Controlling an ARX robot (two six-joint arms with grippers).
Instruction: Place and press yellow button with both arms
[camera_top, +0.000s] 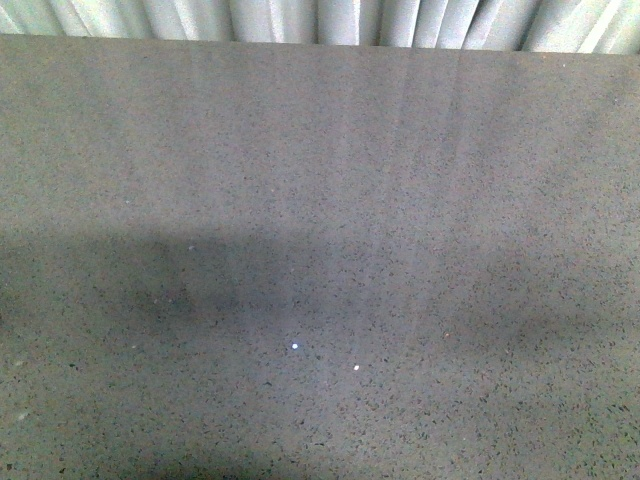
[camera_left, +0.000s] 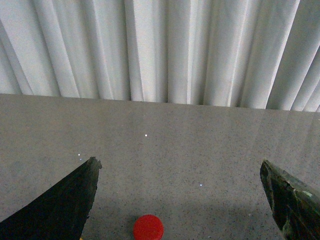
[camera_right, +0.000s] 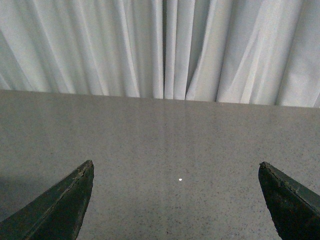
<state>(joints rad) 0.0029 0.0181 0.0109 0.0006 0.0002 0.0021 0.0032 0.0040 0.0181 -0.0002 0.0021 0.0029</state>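
Grey speckled worktop (camera_top: 320, 200) fills the front view and carries nothing there, with a pale pleated curtain (camera_top: 320, 20) along its 12 o'clock edge and neither arm in sight. The yellow button cannot be made out for certain in any view. The left wrist camera shows the left pincer (camera_left: 180, 161) spread wide and holding nothing. A red-capped button (camera_left: 148, 227) sits on the worktop between its fingers, close in toward the wrist. A yellow fleck (camera_left: 80, 238) at the frame's edge, just beside one finger, is too small to identify. The right pincer (camera_right: 175, 163) is equally wide and empty, with only bare worktop between its fingers. Judging from this, the left arm is probably the nearer one to the buttons. The yellow button's bearing and long axis cannot be told yet.
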